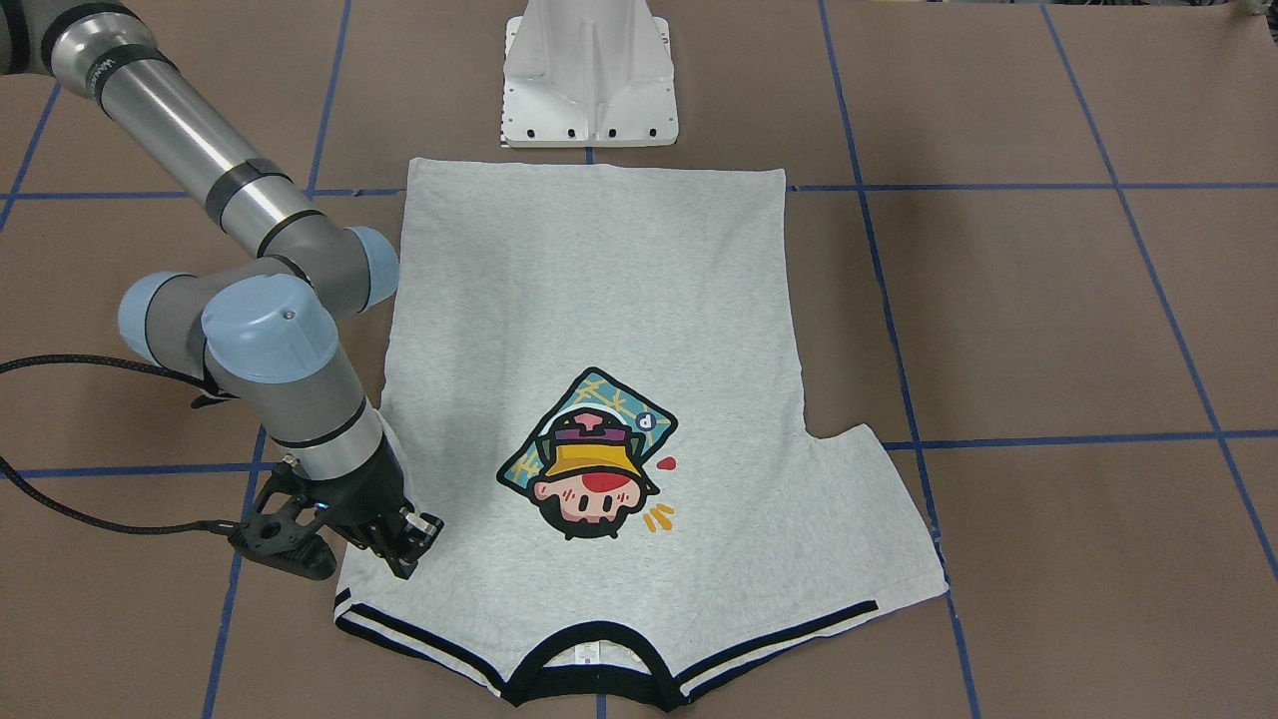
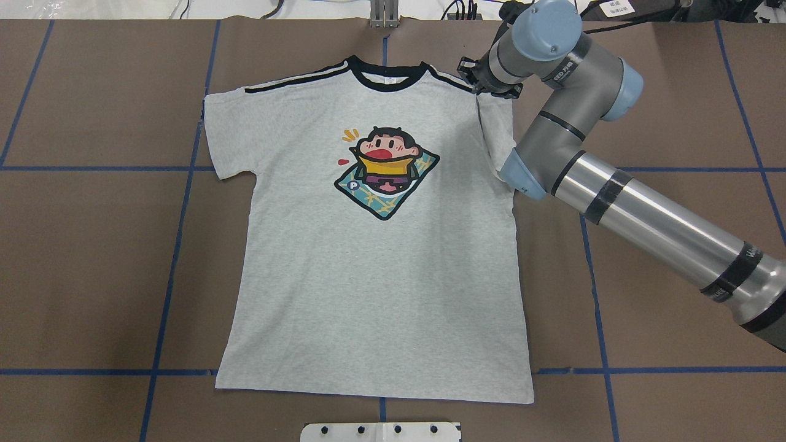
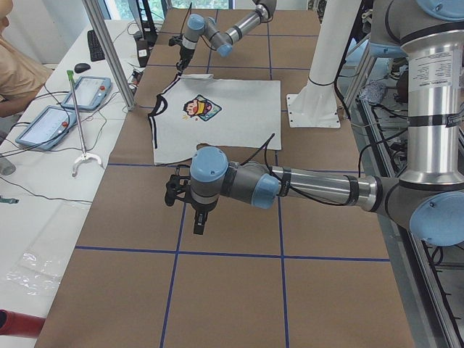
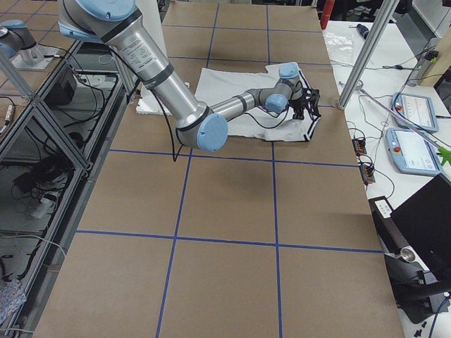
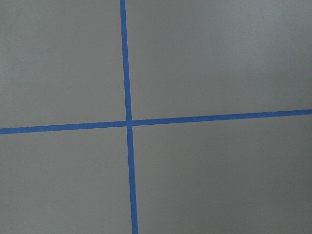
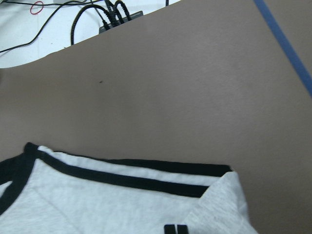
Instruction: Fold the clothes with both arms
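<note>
A brown paper-covered table marked with blue tape lines carries the work. At its near edge stands the foot of a white metal pedestal. Just beyond it lies the light heather-grey T-shirt, flat and front up in the middle of the table, with its hem near and its collar far. Its colourful cartoon-head print with a yellow hat sits on the chest.

Well apart from the shirt, on the left, the silver-grey left arm reaches out high over bare table. Its black left gripper hangs above the paper, and whether its fingers are spread or together cannot be told.

Farther on, the left sleeve lies spread flat, while the right sleeve is folded inward onto the body. The black-and-white shoulder stripes run out from the black neck band at the far end.

The silver-grey right arm comes in from the right and bends over the shirt's right shoulder. Its black right gripper points down at the folded sleeve's far corner. Its fingers are pressed close together at the cloth's edge; whether fabric lies between them cannot be told.
</note>
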Action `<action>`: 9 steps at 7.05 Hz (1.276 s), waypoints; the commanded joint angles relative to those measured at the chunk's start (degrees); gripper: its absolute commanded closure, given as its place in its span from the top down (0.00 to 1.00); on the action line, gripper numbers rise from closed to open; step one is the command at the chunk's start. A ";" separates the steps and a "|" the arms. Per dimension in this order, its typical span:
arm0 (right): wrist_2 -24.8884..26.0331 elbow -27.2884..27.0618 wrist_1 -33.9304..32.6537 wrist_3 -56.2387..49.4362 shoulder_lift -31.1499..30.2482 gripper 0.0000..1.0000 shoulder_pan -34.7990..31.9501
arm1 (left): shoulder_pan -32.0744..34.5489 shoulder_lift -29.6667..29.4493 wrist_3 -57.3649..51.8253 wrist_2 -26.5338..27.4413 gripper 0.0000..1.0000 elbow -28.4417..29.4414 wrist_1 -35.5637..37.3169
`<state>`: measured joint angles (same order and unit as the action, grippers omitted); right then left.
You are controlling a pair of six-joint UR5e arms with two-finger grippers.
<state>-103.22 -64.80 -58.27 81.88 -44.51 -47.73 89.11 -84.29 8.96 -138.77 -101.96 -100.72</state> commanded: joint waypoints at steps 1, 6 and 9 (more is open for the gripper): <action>2.76 4.57 -0.97 0.74 2.91 0.00 0.53 | 0.01 0.00 0.00 -0.01 1.00 -0.08 0.00; 6.36 9.42 -0.62 0.83 7.32 1.00 1.93 | -0.07 -0.17 0.62 -0.27 1.00 -1.13 -0.09; 6.37 7.94 -0.53 0.83 7.07 1.00 1.76 | -0.77 -3.93 0.62 -5.81 1.00 -0.25 -0.52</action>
<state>-96.91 -56.07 -58.87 82.63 -37.27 -45.92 88.77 -86.14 9.51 -143.53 -102.45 -100.91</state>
